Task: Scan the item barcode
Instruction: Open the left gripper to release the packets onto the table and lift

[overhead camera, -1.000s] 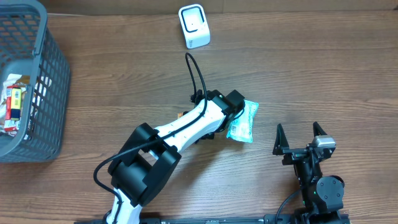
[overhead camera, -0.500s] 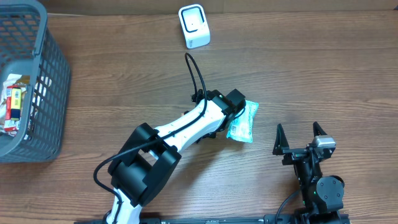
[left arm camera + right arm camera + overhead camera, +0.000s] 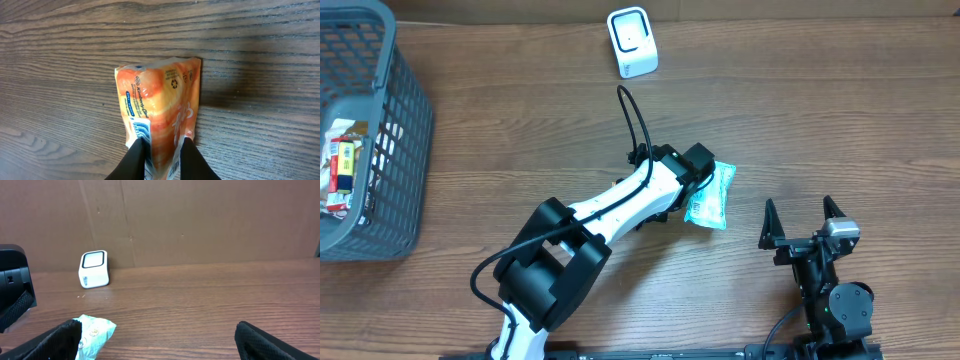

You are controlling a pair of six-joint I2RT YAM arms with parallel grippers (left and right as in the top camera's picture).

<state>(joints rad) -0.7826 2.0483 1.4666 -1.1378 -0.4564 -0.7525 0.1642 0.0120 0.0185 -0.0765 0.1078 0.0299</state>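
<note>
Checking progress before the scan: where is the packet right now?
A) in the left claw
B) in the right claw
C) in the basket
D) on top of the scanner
A: the left claw is pinched on one end of the packet, while the right claw stands open and empty.

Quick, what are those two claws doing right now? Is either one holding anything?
Left gripper: closed on the orange snack packet.
Right gripper: open, holding nothing.
</note>
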